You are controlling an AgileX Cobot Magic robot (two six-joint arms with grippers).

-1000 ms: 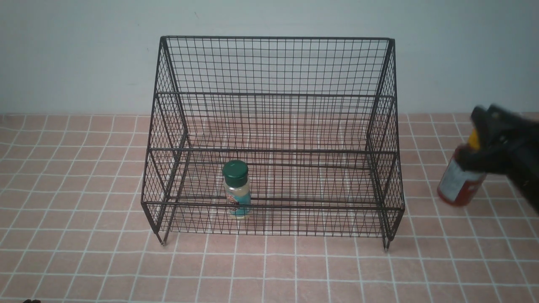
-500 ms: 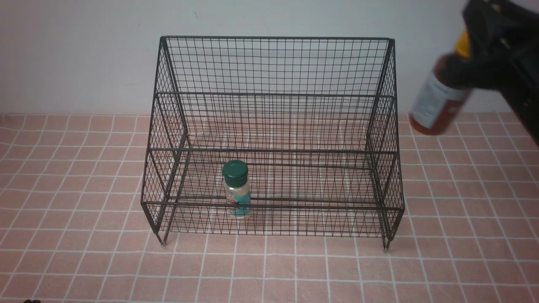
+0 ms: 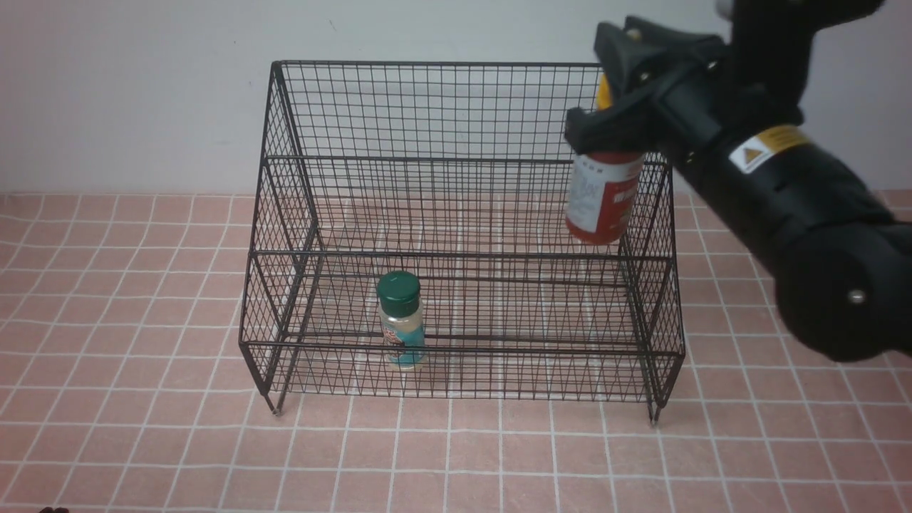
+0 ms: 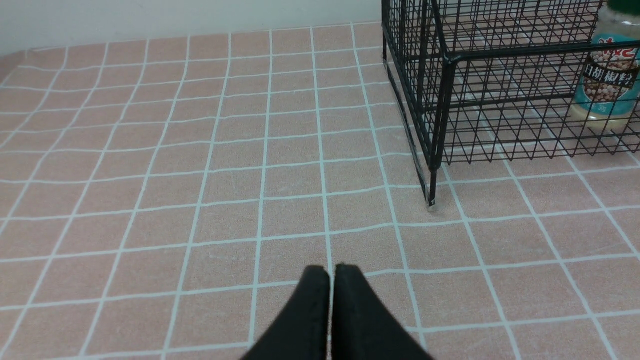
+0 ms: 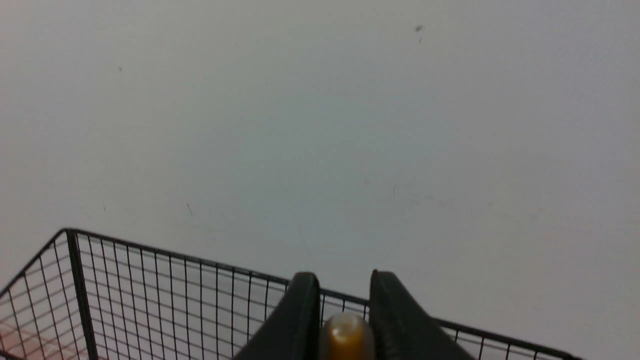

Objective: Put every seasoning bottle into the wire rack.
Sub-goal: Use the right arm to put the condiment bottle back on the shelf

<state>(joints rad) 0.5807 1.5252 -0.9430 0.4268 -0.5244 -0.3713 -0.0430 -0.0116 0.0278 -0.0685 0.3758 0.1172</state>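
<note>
Sauce bottle point(image 3: 602, 199) hangs in my right tool's point(image 3: 611, 117) grip at the wire rack's point(image 3: 456, 158) right side; my left tool point(image 4: 331, 272) is closed, empty.

Black mesh on pink tiles

The wire rack point(image 3: 463, 114) is a black grid; the shaker point(image 3: 401, 328) has a dark green cap and teal label; the red sauce bottle point(image 3: 602, 196) has a yellow cap and white label; the tabletop point(image 3: 142, 427) is pink with white lines.
</note>
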